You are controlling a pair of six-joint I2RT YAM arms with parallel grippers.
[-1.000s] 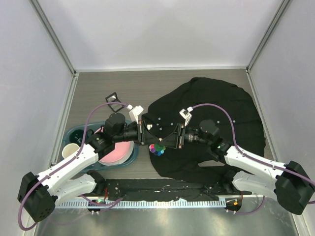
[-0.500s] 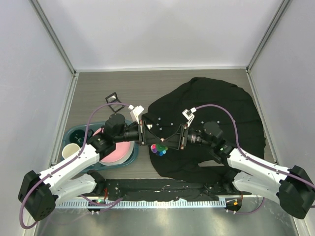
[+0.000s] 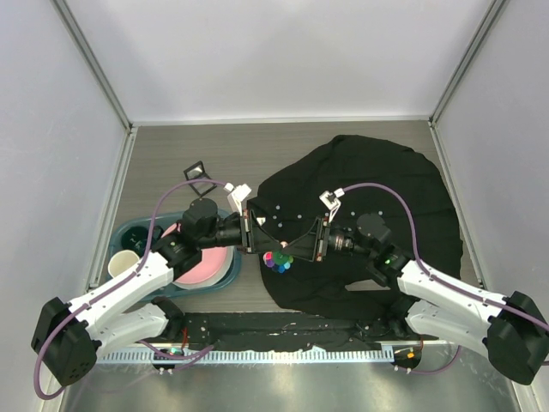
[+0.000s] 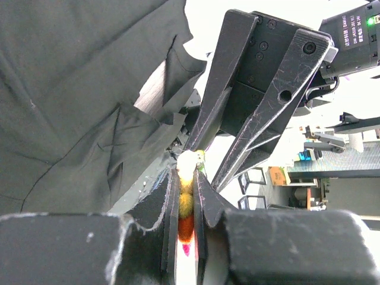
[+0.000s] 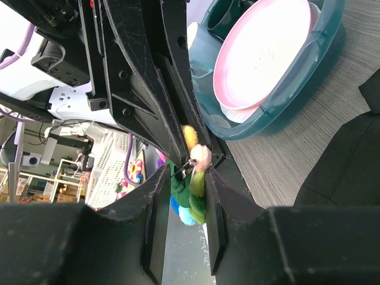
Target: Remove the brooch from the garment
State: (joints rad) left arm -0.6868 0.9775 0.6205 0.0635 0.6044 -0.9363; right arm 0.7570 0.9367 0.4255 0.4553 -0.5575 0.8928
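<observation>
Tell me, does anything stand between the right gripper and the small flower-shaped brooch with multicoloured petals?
Nothing visible does. The multicoloured flower-shaped brooch sits between the right gripper's open fingers, and the left gripper is clamped on it from the opposite side. The black long-sleeved shirt lies below both.

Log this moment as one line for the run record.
left gripper: shut on brooch | right gripper: open, straddling brooch | brooch: held above garment
</observation>
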